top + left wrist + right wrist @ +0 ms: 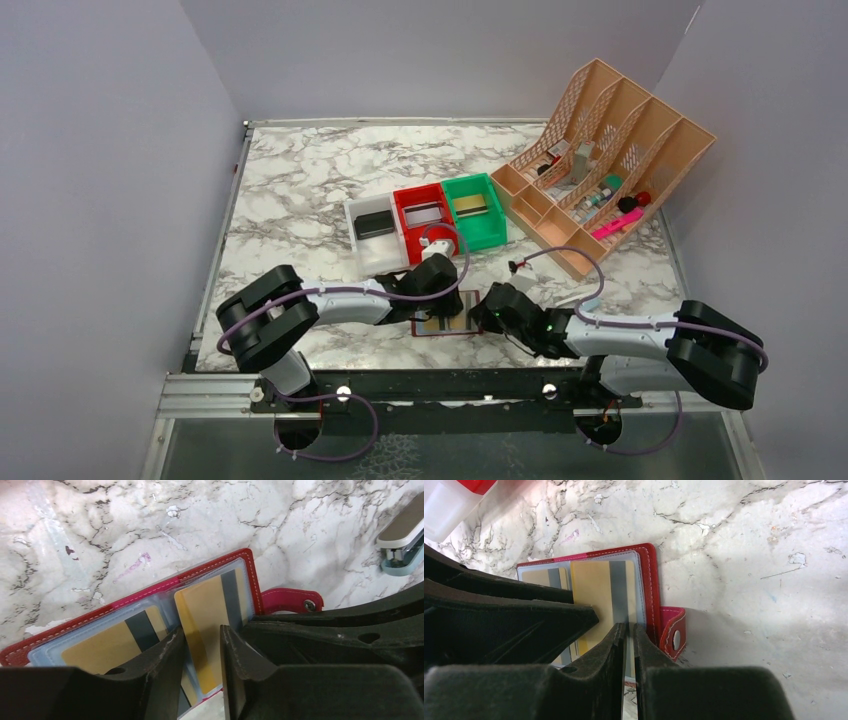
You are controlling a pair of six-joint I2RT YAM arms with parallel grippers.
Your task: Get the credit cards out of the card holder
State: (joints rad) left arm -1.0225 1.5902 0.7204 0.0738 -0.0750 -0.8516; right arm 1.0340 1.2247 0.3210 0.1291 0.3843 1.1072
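**Near table edge: holder open, both claws on its right page**

Between the two arms, at the near edge of the table, the card holder lies open and flat, clear pockets up, red border showing all round. Its pink snap tab sticks out to the side.

- left gripper: over the right page, jaws part-way apart, one finger either side of the gold card. Gap is visible and nothing is clamped.
- right gripper: down to a thin slit at the same page's outer edge, beside the snap tab. The sleeve edge sits in the slit, which reads as a pinch on the holder.
- second gold card: in the left page's pocket, dark stripe visible.

Behind the holder, three bins stand in a row, touching:
- white bin with a black card
- red bin with a grey card
- green bin with a gold-coloured card

A tan lattice rack stands far right.
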